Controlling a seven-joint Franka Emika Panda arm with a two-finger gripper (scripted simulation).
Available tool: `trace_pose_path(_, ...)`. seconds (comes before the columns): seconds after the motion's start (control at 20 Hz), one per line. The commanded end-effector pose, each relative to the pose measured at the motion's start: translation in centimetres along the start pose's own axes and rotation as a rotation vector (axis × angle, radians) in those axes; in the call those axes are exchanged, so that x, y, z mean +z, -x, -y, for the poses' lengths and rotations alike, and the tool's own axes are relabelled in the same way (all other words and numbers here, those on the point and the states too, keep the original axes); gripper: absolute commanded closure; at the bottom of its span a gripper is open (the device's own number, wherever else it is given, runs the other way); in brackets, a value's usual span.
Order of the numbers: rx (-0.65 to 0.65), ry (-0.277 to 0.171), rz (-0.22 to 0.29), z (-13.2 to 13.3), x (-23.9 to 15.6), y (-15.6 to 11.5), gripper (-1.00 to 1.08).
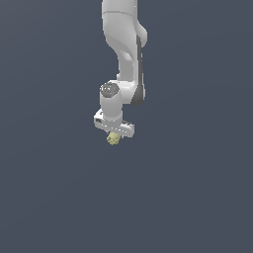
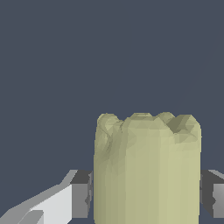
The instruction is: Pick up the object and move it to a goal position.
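Object (image 2: 146, 170), the small yellow-olive lump, sits clamped between the gripper (image 1: 114, 137) fingers directly under the white gripper bar (image 1: 114, 124), so grasping looks done; no goal marker is visible, leaving transport remaining.

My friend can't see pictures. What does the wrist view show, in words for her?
A lumpy pale yellow-olive piece fills the lower middle of the picture, sitting between the two fingers of the robot's claw, which touch its sides. Behind it is only plain dark grey-blue.
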State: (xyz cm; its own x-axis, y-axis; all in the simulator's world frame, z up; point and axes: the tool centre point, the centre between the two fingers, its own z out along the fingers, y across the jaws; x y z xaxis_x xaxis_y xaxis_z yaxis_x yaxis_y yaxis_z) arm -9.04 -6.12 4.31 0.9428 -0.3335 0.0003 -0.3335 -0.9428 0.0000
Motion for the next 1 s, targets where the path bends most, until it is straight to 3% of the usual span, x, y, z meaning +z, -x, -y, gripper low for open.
trace_pose_path(0.0, -0.001, 0.0, -0.001, 0.4, -0.5, 0.2, 1.08)
trace_pose_path(0.45, -0.001, 0.0, -0.001, 3.6, -4.5, 2.3, 1.08)
trace_pose_path(0.95, 0.0, 0.002, -0.001, 10.3, -12.8, 6.4, 1.08)
